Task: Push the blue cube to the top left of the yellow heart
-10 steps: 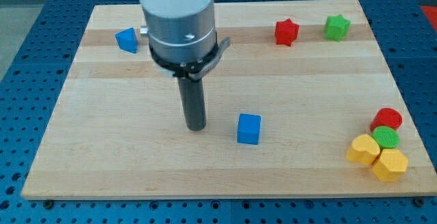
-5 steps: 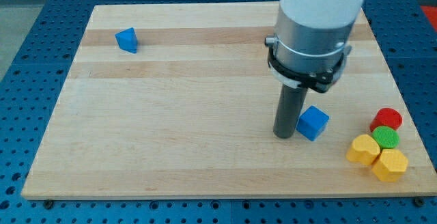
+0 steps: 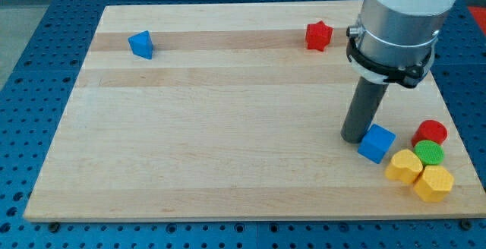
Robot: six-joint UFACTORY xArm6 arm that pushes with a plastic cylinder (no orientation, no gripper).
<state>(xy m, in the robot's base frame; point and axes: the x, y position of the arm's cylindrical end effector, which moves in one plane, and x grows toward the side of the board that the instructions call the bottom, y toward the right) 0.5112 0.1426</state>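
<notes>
The blue cube (image 3: 377,143) lies at the view's lower right, turned at an angle, just up and left of the yellow heart (image 3: 403,166) and close to touching it. My tip (image 3: 353,138) stands on the board right against the cube's left side. The arm's grey body rises above it to the view's top right.
A yellow hexagonal block (image 3: 433,183), a green round block (image 3: 429,153) and a red round block (image 3: 430,132) cluster by the heart at the board's right edge. A red star (image 3: 319,35) lies at the top middle, a second blue block (image 3: 140,44) at the top left.
My tip has moved right, pushing the blue cube from mid-board to beside the yellow heart. The red star shows again; the green star is now hidden by the arm.
</notes>
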